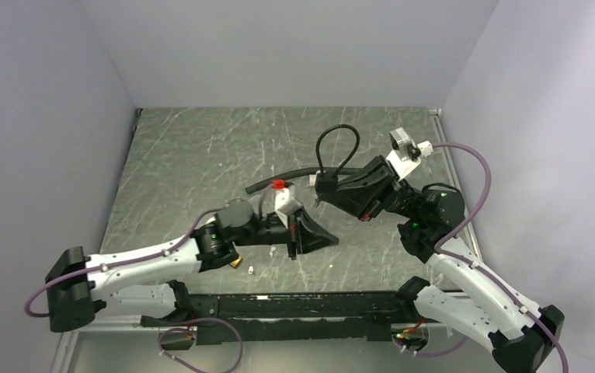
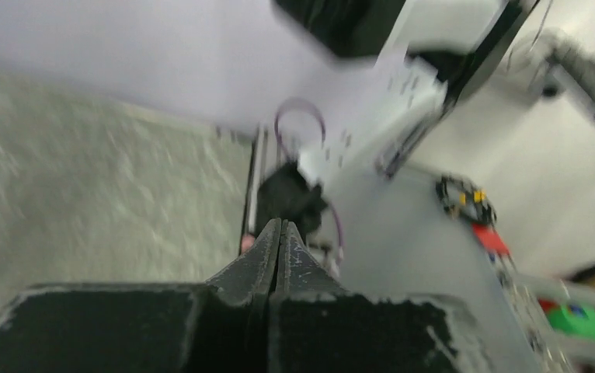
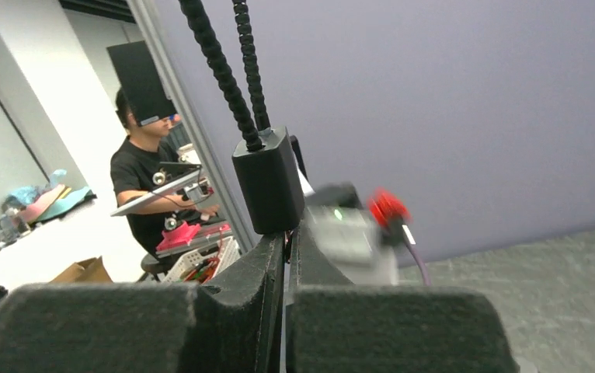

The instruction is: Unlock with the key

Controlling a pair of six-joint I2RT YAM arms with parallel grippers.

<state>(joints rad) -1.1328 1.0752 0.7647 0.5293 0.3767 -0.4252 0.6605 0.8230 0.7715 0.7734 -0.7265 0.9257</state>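
Pale lilac walls enclose scratched grey tabletop; beyond, possibly office desks.

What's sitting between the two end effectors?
Nothing. From the top camera, only bare scratched table lies between the left end effector and the right end effector, which grips a black cable lock.

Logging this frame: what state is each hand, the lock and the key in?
left hand: shut, nothing visible in its grip.
right hand: shut at the lock body's base, holding it off the table.
lock body: sits at the right hand's tip, both cable ends seated in it.
cable: forms a loop above the body.
key: not discernible in any view.
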